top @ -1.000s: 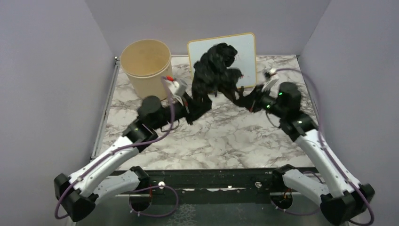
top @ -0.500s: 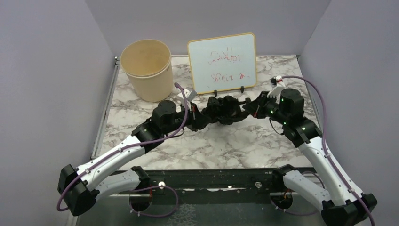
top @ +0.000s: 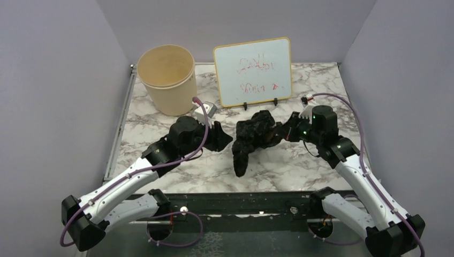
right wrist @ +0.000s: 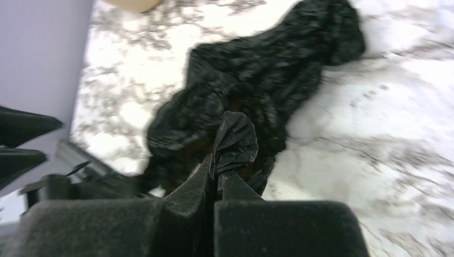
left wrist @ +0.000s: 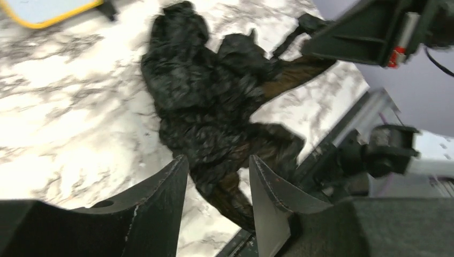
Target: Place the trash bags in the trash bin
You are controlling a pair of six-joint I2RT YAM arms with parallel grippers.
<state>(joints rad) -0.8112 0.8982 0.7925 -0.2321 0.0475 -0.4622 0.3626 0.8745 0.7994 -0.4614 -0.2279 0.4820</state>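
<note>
The black crinkly trash bag [top: 250,138] lies bunched on the marble table [top: 300,171], between the two arms and in front of the whiteboard. My right gripper [top: 279,132] is shut on a fold at the bag's right end; the right wrist view shows the pinched plastic [right wrist: 234,140] sticking out above the shut fingertips. My left gripper [top: 225,138] stands open just left of the bag, with nothing between its fingers [left wrist: 160,198], and the bag [left wrist: 206,96] lies beyond them. The cream trash bin [top: 166,78] stands upright at the back left.
A whiteboard [top: 252,72] with red writing stands propped at the back centre. Grey walls close in the left, right and back. The table's dark front rail [top: 241,201] runs between the arm bases.
The bag came down from in front of the whiteboard onto the table. My left gripper opened, let go of it and drew back to the left; the right gripper stays shut on it.
</note>
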